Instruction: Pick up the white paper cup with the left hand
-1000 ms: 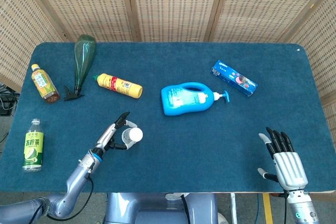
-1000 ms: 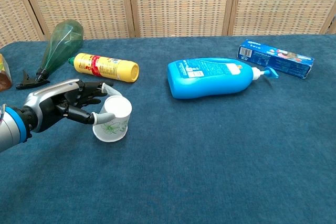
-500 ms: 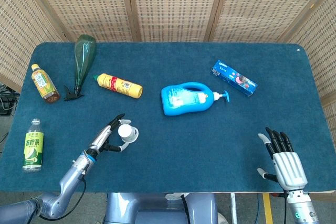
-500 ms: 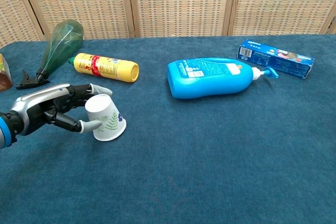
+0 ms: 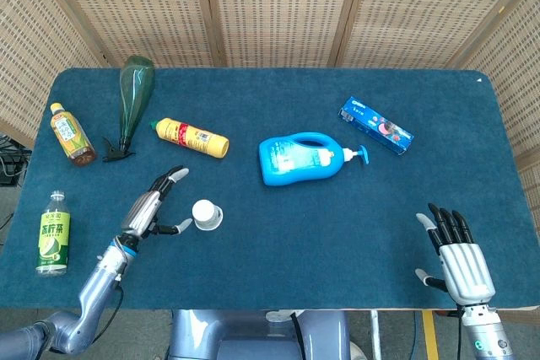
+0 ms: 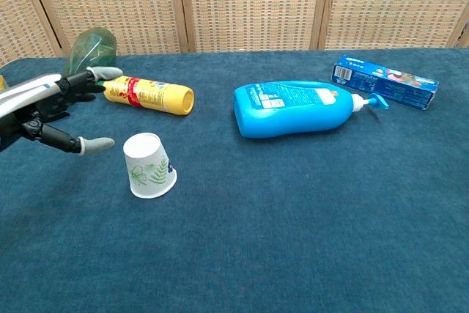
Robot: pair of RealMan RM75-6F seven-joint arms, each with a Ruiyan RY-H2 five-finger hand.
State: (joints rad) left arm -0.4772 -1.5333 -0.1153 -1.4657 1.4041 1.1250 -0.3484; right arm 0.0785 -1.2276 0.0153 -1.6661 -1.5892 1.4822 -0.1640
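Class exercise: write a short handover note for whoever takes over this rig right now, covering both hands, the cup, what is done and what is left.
Left hand: open, holding nothing, just left of the cup, not touching it.
Right hand: open, idle at the table's near right edge.
Cup: upside down on the cloth, in front of the yellow bottle.
Done: nothing; the cup is not grasped.
Left: close the left hand around the cup and lift it.

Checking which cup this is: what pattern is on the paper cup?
Green leaf print on the white paper cup, clearest in the chest view.
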